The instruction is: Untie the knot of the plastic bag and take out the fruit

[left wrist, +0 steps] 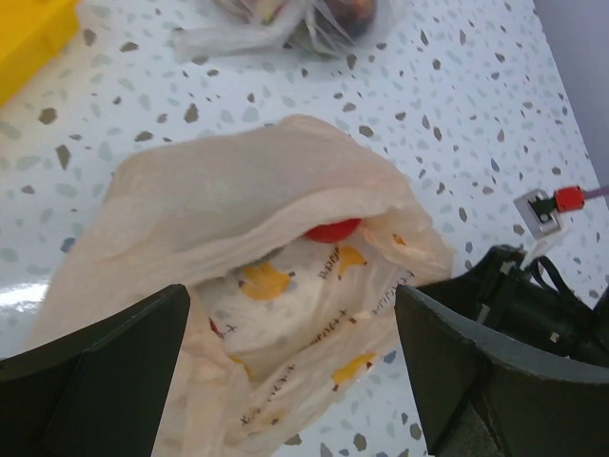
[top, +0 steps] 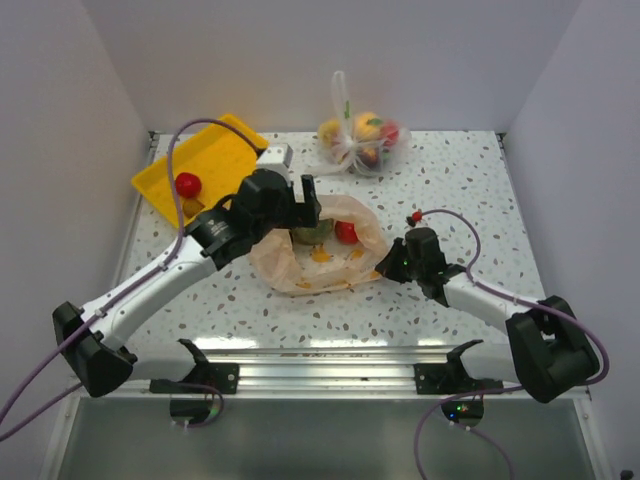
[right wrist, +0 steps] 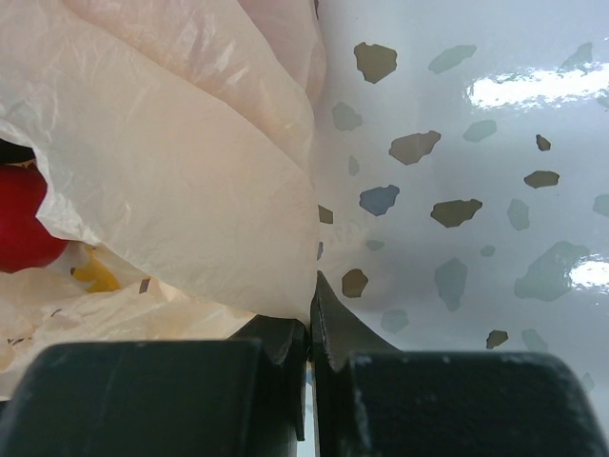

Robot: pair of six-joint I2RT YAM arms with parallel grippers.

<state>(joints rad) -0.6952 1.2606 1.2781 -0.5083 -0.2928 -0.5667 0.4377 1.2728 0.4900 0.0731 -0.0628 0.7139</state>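
Nearest me, the right gripper (right wrist: pixel 309 328) is pinched shut on the edge of the plastic bag (top: pixel 320 268), which lies mid-table. Its mouth gapes and I see no knot, so the untying looks done. The left gripper (left wrist: pixel 290 314) hangs wide open over it, empty. A red fruit (left wrist: pixel 333 230) sits inside, so emptying isn't finished. A second red fruit (top: pixel 187 183) lies in the yellow tray (top: pixel 225 145) beyond. The bag's brown lettering (left wrist: pixel 285 386) is too small to read.

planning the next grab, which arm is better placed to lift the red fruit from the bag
Left. The left claw is open above the plastic bag mouth and red fruit; the right claw pinches its edge.
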